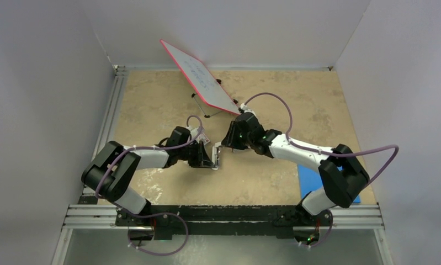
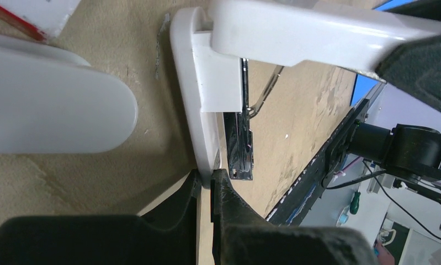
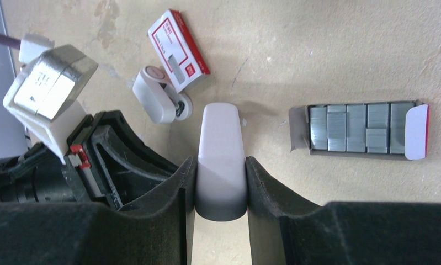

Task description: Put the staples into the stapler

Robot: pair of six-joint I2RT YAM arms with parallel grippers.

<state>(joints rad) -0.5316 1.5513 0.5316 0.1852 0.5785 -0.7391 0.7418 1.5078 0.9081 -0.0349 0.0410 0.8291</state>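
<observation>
The stapler [image 1: 217,154] is held between both arms over the middle of the table [image 1: 273,110], swung open so its two white parts stand at an angle and the metal magazine [image 2: 240,149] is bared. The left gripper [image 2: 207,179] is all but closed, its fingertips pinching the thin end of the stapler's lower part. The right gripper [image 3: 221,165] is partly closed, with the rounded upper part clamped between its pads. Whether the stapler touches the table cannot be told. In the right wrist view the staples [image 3: 356,128], grey strips side by side in an open tray, lie flat on the table off to one side of the stapler, clear of both grippers. The red-and-white sleeve [image 3: 179,49] lies on the other side, apart from the tray and just beside a small white object [image 3: 156,98]. A red-framed whiteboard [image 1: 198,83] stands tilted at the far side of the table, and a blue pad [image 1: 308,179] shows partly under the right arm.
</observation>
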